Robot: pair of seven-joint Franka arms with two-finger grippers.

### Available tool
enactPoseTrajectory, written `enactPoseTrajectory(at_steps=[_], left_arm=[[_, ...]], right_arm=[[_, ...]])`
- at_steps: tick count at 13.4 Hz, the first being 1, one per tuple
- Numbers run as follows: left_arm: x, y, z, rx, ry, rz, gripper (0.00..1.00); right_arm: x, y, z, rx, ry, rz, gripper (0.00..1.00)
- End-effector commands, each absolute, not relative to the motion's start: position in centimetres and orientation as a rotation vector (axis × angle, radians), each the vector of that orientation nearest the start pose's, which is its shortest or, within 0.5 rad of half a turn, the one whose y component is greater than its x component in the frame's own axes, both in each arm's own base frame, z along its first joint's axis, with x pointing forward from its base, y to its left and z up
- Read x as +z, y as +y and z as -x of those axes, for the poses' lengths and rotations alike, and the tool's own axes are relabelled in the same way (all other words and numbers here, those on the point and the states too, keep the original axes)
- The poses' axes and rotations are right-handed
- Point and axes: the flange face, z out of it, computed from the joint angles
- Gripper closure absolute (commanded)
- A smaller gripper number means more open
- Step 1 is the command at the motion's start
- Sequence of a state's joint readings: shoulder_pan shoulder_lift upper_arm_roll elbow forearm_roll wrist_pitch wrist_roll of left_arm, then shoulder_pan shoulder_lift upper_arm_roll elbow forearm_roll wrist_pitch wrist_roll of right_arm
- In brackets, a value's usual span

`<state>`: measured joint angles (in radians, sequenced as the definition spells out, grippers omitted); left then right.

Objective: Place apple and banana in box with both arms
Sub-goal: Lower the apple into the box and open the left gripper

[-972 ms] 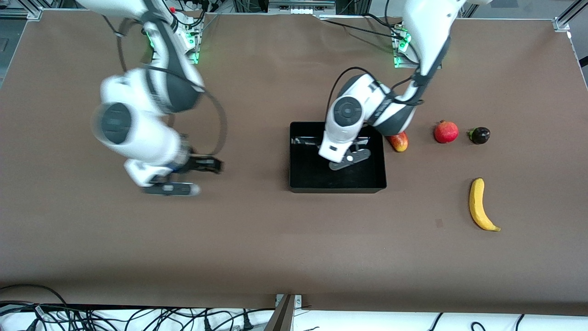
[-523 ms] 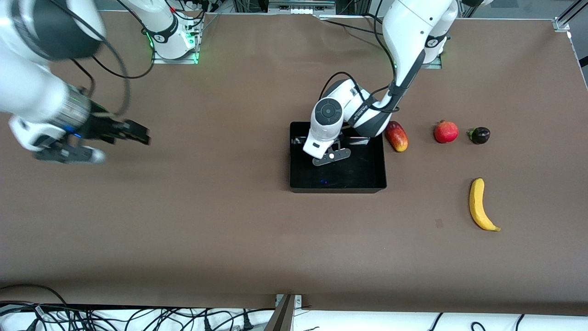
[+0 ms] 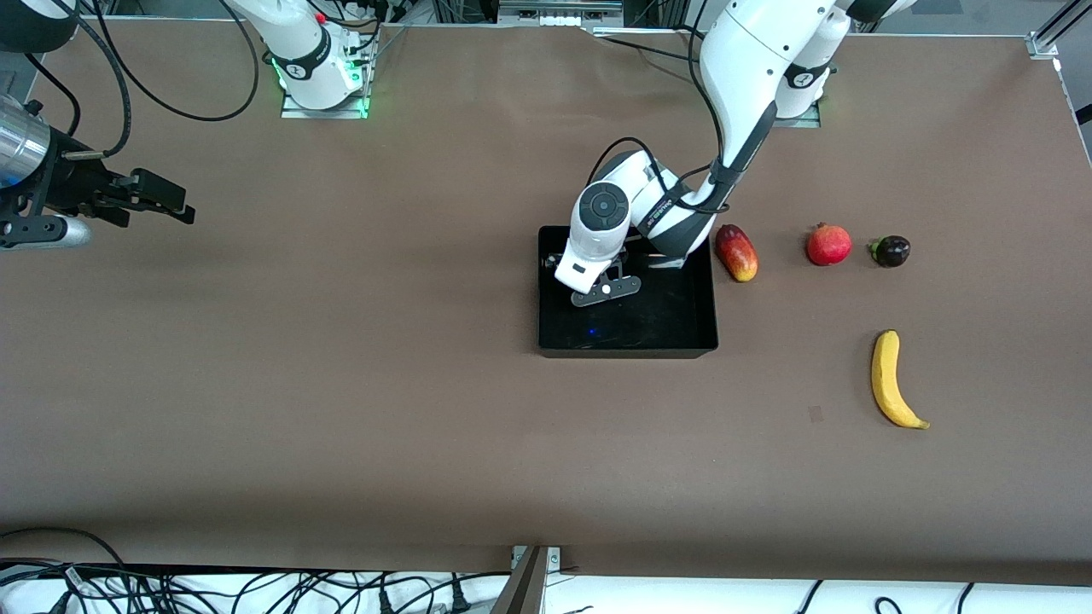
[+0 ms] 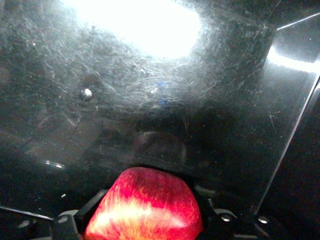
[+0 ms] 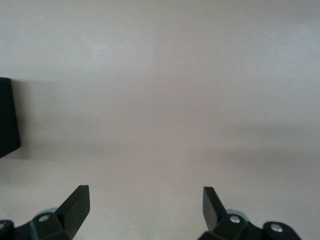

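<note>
The black box point(image 3: 627, 348) sits mid-table. My left gripper point(image 3: 600, 281) is low inside it, shut on the red, yellow-streaked apple point(image 4: 145, 205). Its fingers point(image 4: 93, 204) press the apple's sides, just above the box's scratched floor point(image 4: 150, 90). The wrist hides the apple in the front view. The yellow banana point(image 3: 891, 379) lies on the table toward the left arm's end, nearer the front camera than the box. My right gripper point(image 3: 166, 200) is open and empty over bare table at the right arm's end, shown open in the right wrist view point(image 5: 145, 200).
Beside the box toward the left arm's end lie an elongated red-yellow fruit point(image 3: 736, 252), a round red crowned fruit point(image 3: 828, 245) and a small dark purple fruit point(image 3: 891, 251). A corner of the box point(image 5: 7, 117) shows in the right wrist view.
My right arm has swung away from the box to the right arm's end of the table. My left gripper has shifted slightly inside the box toward that same end.
</note>
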<state>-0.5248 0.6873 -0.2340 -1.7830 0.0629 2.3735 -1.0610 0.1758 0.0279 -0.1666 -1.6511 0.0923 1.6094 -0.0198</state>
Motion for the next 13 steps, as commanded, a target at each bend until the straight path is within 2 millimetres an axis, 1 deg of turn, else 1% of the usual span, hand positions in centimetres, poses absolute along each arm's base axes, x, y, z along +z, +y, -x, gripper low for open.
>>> enactPoseTrajectory(at_steps=[1,2,3,4,5,6,7,8,9,10,11,13], left_arm=[[15.6,-43.9,-47.5,0.208,-0.521,3.084,0.00],[16.4,-43.9,-47.6,0.228,-0.525,3.054,0.00],[17.9,-43.5,-47.9,0.249,-0.526,3.020,0.00],[20.3,-43.2,-48.7,0.271,-0.548,2.994,0.00],[22.9,-41.3,-50.4,0.292,-0.582,2.955,0.00],[25.8,-39.2,-52.1,0.288,-0.623,2.942,0.00],[28.6,-36.9,-54.0,0.285,-0.638,2.944,0.00],[30.6,-34.6,-55.6,0.300,-0.632,2.943,0.00],[32.3,-31.5,-57.2,0.329,-0.630,2.952,0.00],[33.6,-28.1,-59.1,0.336,-0.611,2.970,0.00],[33.9,-23.5,-61.1,0.358,-0.585,2.971,0.00],[33.7,-14.7,-63.8,0.357,-0.467,2.992,0.00]], right_arm=[[58.2,1.8,-55.1,0.103,-0.079,3.072,0.00],[58.2,1.5,-55.1,0.101,-0.085,3.090,0.00],[58.5,1.4,-55.2,0.092,-0.090,3.104,0.00],[58.7,1.4,-55.3,0.083,-0.090,3.106,0.00],[59.1,1.5,-55.4,0.071,-0.093,3.108,0.00],[59.7,1.7,-55.6,0.048,-0.096,3.111,0.00],[60.0,1.6,-55.8,0.033,-0.093,3.112,0.00],[60.3,1.3,-55.9,0.021,-0.086,3.113,0.00],[60.3,1.3,-56.0,0.023,-0.077,3.112,0.00],[59.9,1.2,-56.2,0.026,-0.074,3.115,0.00],[60.0,1.1,-56.2,0.021,-0.068,3.125,0.00],[59.9,1.0,-56.3,0.022,-0.067,3.136,0.00]])
